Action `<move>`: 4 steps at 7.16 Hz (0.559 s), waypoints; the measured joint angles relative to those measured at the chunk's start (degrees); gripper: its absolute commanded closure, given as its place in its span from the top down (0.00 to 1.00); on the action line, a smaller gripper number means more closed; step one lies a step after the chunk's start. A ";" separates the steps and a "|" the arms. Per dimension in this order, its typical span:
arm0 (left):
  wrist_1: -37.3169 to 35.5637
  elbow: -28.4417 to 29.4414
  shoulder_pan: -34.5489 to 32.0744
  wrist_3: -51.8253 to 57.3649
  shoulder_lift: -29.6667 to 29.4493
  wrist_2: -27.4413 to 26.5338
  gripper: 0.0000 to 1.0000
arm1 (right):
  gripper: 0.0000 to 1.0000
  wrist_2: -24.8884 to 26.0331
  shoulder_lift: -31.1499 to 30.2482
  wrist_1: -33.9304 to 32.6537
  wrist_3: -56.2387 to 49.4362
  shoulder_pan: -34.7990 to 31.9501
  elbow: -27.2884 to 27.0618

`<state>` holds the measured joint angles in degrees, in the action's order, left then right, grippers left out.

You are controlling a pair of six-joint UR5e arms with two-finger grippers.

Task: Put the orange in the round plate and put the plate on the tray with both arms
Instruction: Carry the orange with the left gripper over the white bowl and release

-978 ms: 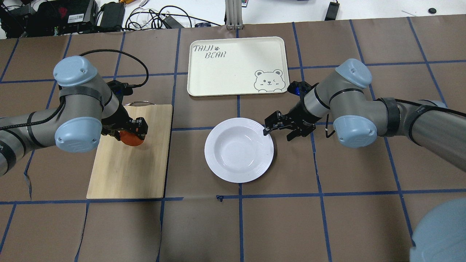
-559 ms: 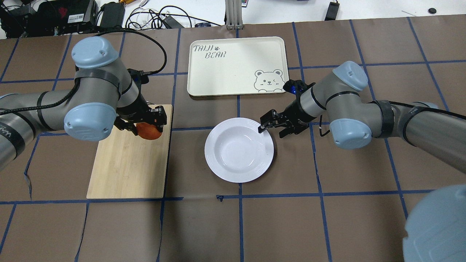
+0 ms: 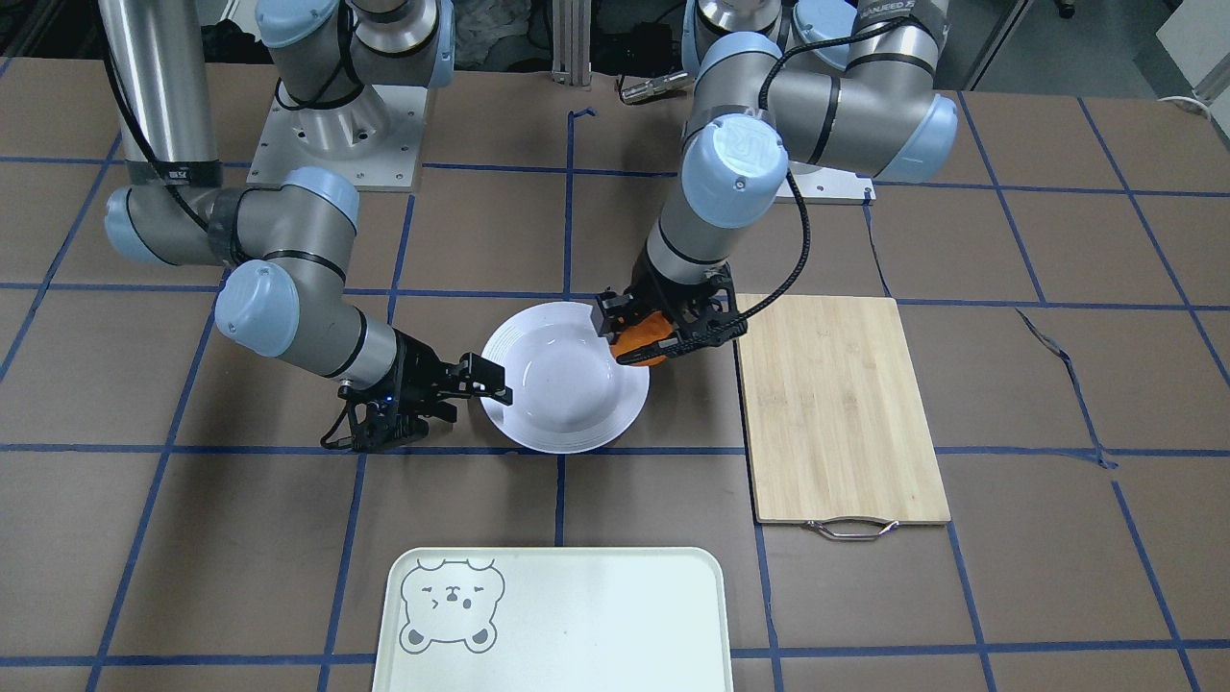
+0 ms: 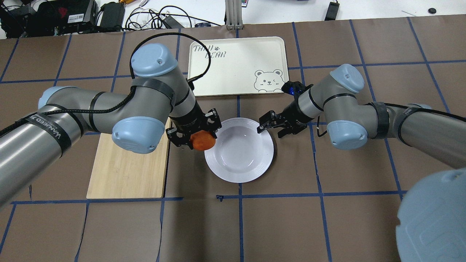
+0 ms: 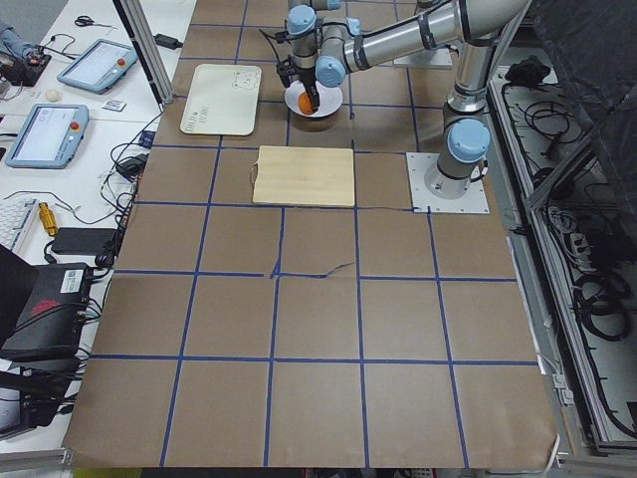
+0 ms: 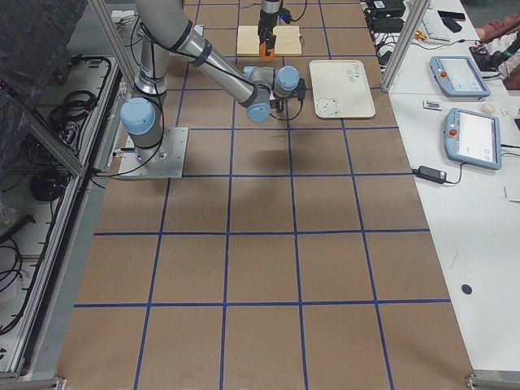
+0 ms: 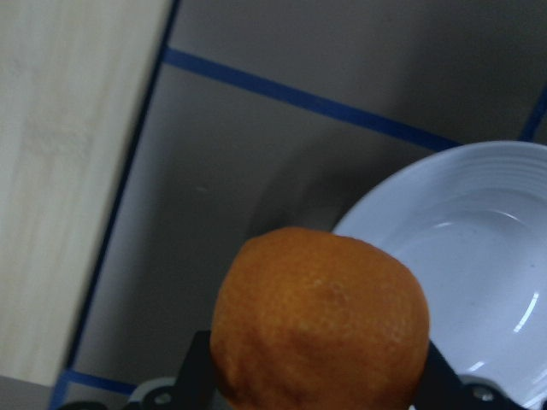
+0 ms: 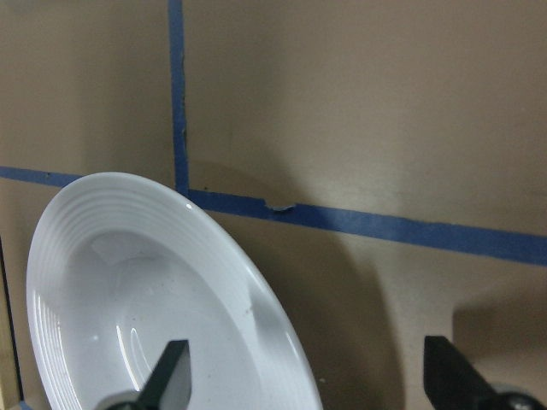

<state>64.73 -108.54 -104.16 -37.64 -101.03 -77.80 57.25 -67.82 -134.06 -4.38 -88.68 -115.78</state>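
Front-on: orange (image 3: 636, 344) clamped in left gripper (image 3: 655, 334), at plate (image 3: 562, 408) rim on the board (image 3: 836, 404) side. Overhead: right gripper (image 4: 272, 131) spread wide at plate's opposite rim, tray (image 4: 233, 72) beyond plate, apart. Right wrist: plate's edge between open fingers (image 8: 175, 374).

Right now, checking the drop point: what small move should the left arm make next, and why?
Probably shift the orange sideways to the plate's centre before opening: the left gripper holds it at the plate's rim, short of the bowl.
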 measured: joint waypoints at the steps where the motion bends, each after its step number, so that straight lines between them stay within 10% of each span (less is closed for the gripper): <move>1: -2.33 -0.14 -2.26 -4.59 -1.30 3.38 0.07 | 1.00 2.35 -1.20 0.37 0.04 0.31 0.05; 3: -7.04 -0.42 -4.76 -7.77 -4.90 6.72 0.11 | 1.00 5.31 -3.56 1.09 0.06 0.62 0.04; 4: -8.55 -0.73 -5.17 -7.78 -6.82 7.17 0.45 | 1.00 6.07 -3.98 1.18 0.07 0.66 0.00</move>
<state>56.18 -109.28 -109.33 -45.42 -107.84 -70.63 63.32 -71.79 -132.88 -4.31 -88.02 -115.78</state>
